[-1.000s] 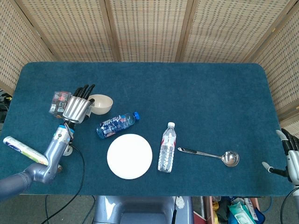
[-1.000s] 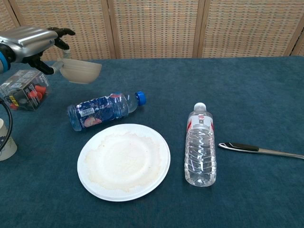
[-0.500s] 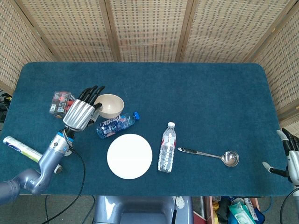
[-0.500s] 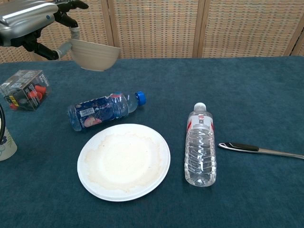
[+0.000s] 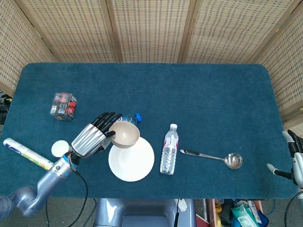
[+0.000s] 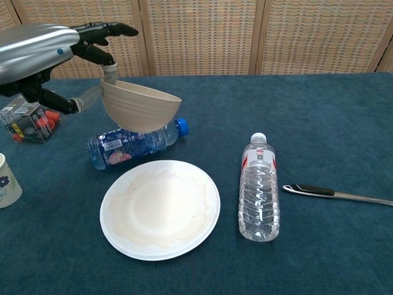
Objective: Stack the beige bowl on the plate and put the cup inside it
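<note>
The robot's left hand (image 6: 43, 52) grasps the beige bowl (image 6: 140, 106) by its rim, fingers over the edge, and holds it in the air, mouth up and slightly tilted. The bowl hangs just above the far left edge of the white plate (image 6: 159, 209), not touching it, which seems meant to line it up for lowering onto the plate. The plate lies flat and bare on the blue desk (image 6: 307, 104).

Directly behind the plate, under the raised bowl, a blue-labelled bottle (image 6: 132, 142) lies on its side; it is close enough that a low approach could probably knock it. To the left of the plate stands the white cup (image 6: 7, 182), upside down and untouched, waiting for its turn. Beyond the cup, further from the plate, sits a small clear box (image 6: 31, 117) with red contents. To the right of the plate a clear water bottle (image 6: 258, 187) lies on its side, and past it a metal ladle (image 5: 215, 157).

The right hand (image 5: 294, 158) rests at the desk's far right edge, well apart from the plate, fingers spread and holding nothing.
</note>
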`<state>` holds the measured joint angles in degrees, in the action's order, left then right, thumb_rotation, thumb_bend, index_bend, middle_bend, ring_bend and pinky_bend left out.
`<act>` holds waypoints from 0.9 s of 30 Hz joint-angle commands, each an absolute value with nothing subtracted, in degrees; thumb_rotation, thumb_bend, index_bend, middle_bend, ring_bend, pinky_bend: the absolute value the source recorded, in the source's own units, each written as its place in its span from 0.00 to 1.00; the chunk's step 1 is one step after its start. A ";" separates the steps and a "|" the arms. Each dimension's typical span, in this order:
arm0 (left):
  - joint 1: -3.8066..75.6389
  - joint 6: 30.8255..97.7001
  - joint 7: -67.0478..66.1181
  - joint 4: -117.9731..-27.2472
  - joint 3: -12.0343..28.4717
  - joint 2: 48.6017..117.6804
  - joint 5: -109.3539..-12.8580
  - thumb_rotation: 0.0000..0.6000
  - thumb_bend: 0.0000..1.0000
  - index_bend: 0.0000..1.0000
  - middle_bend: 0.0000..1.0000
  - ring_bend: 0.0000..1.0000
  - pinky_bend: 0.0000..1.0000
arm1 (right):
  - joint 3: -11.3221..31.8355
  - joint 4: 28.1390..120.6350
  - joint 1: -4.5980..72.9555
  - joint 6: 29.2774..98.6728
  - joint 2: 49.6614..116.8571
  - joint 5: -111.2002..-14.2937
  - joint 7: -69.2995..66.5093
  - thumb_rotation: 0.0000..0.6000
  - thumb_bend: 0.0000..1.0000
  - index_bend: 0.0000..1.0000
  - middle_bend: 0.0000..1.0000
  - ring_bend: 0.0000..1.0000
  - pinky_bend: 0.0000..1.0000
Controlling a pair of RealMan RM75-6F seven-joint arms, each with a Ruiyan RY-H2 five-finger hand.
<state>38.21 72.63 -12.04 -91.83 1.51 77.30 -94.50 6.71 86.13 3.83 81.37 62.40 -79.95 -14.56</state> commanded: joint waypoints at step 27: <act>38.30 65.25 -15.26 -82.51 -1.22 88.93 -95.84 1.00 0.55 0.69 0.03 0.00 0.10 | 7.34 85.98 3.18 82.09 62.16 -79.25 -15.97 1.00 0.14 0.01 0.00 0.00 0.00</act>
